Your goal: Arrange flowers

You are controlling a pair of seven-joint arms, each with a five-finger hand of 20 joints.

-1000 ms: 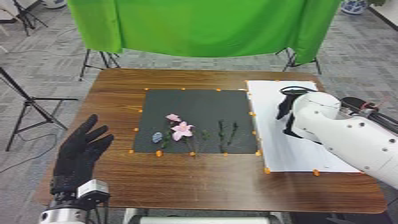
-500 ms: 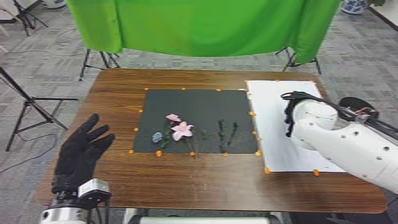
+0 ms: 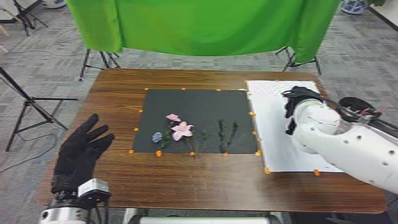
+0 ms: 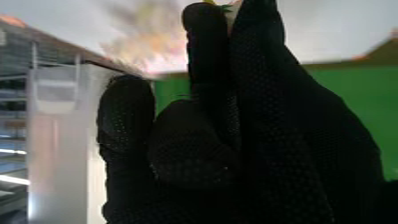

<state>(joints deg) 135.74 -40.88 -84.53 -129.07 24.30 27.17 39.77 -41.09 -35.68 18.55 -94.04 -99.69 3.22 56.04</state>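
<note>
One black fabric-gloved right hand [image 4: 284,130], grip indeterminable; white rectangular sheet [image 3: 282,150] lies beneath it: verify hold before lowering

Head cam faces fwd. & down (wrist cam v. close-up).

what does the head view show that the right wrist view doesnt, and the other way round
Head view: the left hand, open over the table; two pink flowers, a small blue-grey piece and green sprigs on the dark mat; the white sheet.

Right wrist view: a tiny green bit by the far end of the glove, and a pale pink blur beyond, too blurred to name.

Both: the right hand and what looks like the same green cloth.
</note>
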